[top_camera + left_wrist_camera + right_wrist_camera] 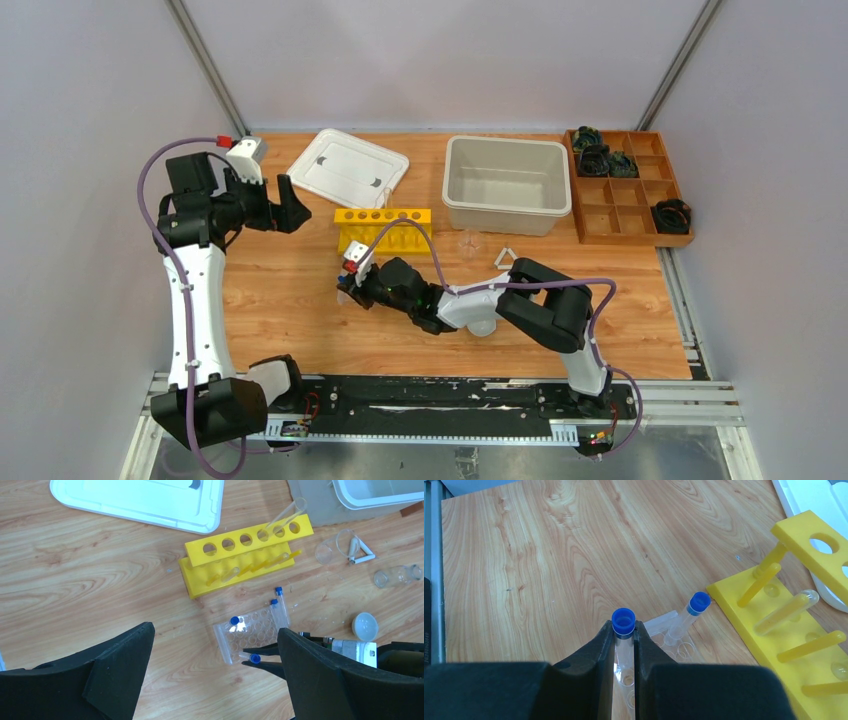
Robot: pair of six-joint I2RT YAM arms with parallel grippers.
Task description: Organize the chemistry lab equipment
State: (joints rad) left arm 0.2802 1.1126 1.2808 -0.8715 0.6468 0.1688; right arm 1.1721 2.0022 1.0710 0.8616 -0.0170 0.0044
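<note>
Right now the right gripper pinches one blue-capped tube at the five o'clock corner of the one clear rack, mid-tabletop. From the left wrist I count four blue caps: one pinched, one standing in that rack, two by its one o'clock corner. One yellow rack lies at twelve o'clock, two glass vessels and one white triangle at two, one white dish at three. The left gripper hangs spread wide.

There are four blue-capped tubes, one yellow rack, one clear rack, three test tubes, two glass vessels, one white triangle, one round dish, one bin, one lid and one wooden tray.
</note>
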